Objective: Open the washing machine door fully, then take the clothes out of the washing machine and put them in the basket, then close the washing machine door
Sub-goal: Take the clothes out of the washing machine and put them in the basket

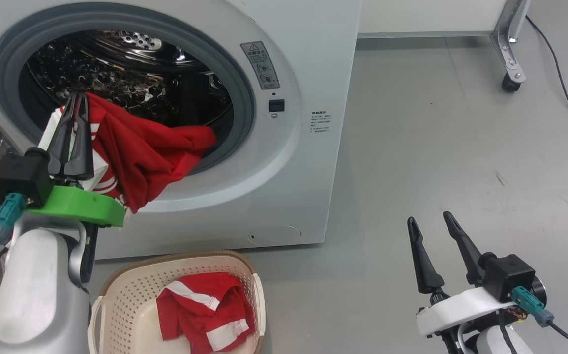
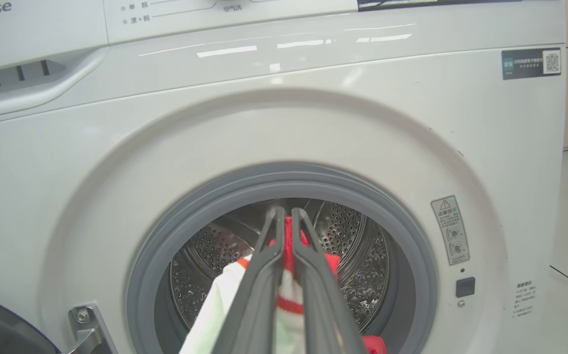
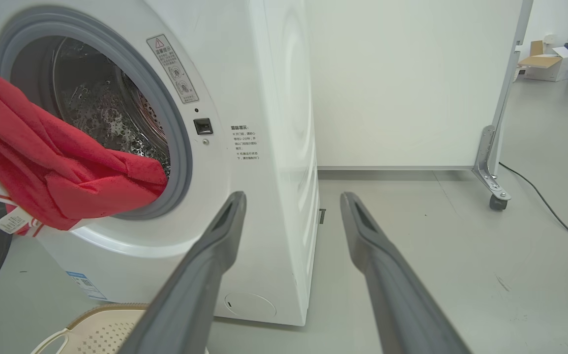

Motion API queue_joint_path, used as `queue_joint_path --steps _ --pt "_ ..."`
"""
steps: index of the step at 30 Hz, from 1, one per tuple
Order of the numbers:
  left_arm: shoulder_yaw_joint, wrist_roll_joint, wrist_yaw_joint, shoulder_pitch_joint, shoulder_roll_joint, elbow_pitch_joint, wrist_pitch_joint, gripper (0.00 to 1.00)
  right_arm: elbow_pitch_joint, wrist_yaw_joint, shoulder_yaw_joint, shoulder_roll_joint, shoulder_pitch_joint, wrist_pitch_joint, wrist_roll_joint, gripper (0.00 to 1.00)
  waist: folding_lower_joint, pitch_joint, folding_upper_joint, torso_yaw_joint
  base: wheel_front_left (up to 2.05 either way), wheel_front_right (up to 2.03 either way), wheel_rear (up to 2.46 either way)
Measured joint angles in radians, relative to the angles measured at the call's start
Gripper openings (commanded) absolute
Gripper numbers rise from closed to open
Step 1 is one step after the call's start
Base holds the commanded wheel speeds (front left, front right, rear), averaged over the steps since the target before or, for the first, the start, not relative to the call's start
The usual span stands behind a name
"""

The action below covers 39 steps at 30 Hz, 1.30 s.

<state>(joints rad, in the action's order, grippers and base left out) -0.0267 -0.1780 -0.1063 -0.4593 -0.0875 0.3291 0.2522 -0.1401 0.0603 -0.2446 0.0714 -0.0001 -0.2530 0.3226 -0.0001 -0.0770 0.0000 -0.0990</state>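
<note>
Our left end effector (image 1: 79, 97), fingers raised at the drum mouth, is clenched on the clothes (image 1: 151, 152), which drape over the lower ring edge of the washing machine (image 1: 313, 73), above the basket (image 1: 185, 258). Our right end effector (image 1: 429, 219) hangs released over open floor (image 1: 436, 147), well right of the machine.

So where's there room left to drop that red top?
The basket's left half, between its rim and the red garment inside, is bare. The grey floor right of the washing machine, beyond the open right fingers, is free. The drum mouth's lower left is crowded: the left fingers clamp the hanging garment there.
</note>
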Motion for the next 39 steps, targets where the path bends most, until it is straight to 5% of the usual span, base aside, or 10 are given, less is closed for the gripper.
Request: queue_joint_path --steps 11,22,39 --pt "0.017 0.004 0.0 0.101 0.01 -0.186 0.005 0.0 0.01 0.002 0.001 -0.001 0.009 0.0 -0.001 1.0 0.0 -0.001 0.0 0.01 0.0 0.0 0.0" --pt "-0.034 -0.007 -0.004 0.266 0.018 -0.091 0.004 0.0 0.022 0.009 0.002 -0.002 0.009 0.0 -0.001 1.0 0.0 -0.025 0.0 0.012 0.0 0.0 0.0" --pt "-0.095 -0.01 -0.013 0.278 0.011 0.025 0.004 0.0 0.032 0.018 -0.01 -0.005 -0.008 0.0 -0.017 1.0 0.0 -0.108 0.0 -0.013 0.0 0.0 0.0"
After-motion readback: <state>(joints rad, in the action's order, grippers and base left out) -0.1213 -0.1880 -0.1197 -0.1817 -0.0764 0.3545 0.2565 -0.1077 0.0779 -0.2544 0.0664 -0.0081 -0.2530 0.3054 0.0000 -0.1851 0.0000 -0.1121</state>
